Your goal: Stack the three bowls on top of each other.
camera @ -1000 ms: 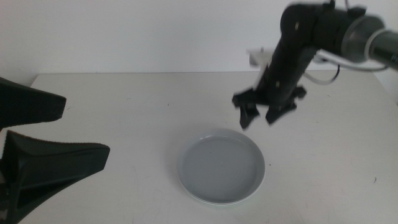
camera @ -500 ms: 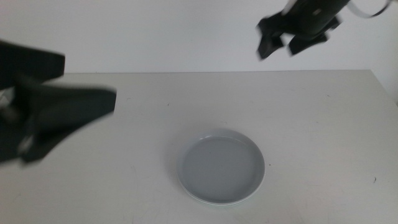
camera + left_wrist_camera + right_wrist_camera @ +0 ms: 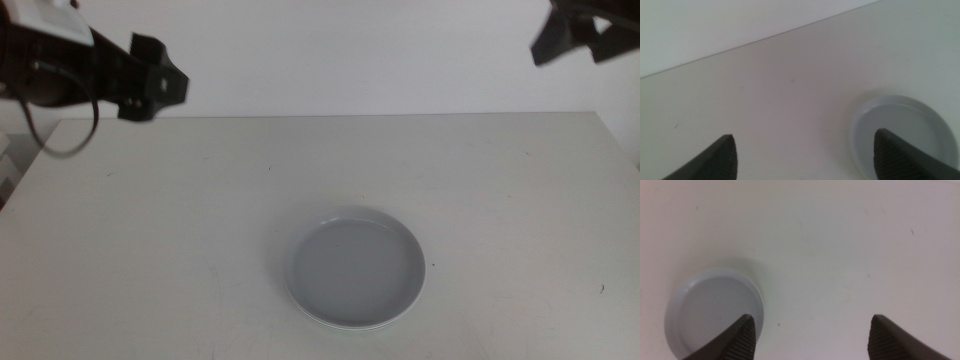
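A grey bowl [image 3: 355, 268] lies on the white table [image 3: 200, 200], slightly right of the middle and toward the front. A thin pale rim shows under its front edge; I cannot tell which dish that is. The mint green and white bowls are not separately visible. The grey bowl also shows in the left wrist view [image 3: 902, 130] and the right wrist view [image 3: 715, 312]. My left gripper [image 3: 150, 85] hangs high at the far left, open and empty [image 3: 804, 136]. My right gripper [image 3: 575, 35] hangs high at the far right, open and empty [image 3: 811, 316].
The table's back edge meets a white wall [image 3: 330, 50]. A cable loop [image 3: 60, 140] hangs below the left arm. The table's right edge [image 3: 620, 140] lies below the right gripper.
The right gripper has risen from just above the bowl's far rim up and to the right. The left arm has moved from the lower left to the upper left of the middle view.
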`<state>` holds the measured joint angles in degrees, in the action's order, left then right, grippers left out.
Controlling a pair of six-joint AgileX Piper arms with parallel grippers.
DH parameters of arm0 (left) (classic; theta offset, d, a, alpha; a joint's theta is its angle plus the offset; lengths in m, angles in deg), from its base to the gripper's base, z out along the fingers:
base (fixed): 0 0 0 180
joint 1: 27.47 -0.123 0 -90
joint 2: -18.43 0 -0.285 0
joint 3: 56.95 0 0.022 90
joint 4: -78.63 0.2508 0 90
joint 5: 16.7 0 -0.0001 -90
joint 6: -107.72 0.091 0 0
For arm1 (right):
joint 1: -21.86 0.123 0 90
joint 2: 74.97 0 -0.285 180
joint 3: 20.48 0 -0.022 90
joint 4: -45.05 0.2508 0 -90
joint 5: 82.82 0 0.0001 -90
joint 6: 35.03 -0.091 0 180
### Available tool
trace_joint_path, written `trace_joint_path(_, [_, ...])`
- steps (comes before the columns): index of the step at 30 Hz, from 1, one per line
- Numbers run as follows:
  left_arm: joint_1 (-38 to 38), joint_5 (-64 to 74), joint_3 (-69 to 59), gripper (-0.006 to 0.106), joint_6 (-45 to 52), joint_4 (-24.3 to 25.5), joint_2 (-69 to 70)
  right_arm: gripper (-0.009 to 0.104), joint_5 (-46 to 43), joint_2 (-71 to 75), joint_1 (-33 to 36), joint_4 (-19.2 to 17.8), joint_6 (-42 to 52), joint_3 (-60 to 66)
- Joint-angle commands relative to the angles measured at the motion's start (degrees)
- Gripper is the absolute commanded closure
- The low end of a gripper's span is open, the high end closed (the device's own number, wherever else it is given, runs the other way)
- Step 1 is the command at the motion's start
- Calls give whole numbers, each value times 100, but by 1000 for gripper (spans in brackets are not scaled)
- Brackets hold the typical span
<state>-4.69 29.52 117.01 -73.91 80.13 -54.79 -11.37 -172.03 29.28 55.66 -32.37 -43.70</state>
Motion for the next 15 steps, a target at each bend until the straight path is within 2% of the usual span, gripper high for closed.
trace_joint_path(1, [-389,-204,324,-5,290,-356,-89,38,-464,609,-89,-16,75,291])
trace_joint_path(3, [-768,-237,330,-5,594,-672,-140,38,-727,922,-95,-131,75,677])
trace_joint_path(7, [-1398,-218,274,-5,728,-1024,-60,38,-1344,1595,-95,-585,12,1337])
trace_joint_path(10, [-1545,-523,-49,-5,760,-1067,237,38,-1717,2097,-95,-922,-267,1773])
trace_joint_path(15, [-1512,-1586,-1283,-5,819,-1067,1214,38,-2261,2855,-95,-1101,-340,2683])
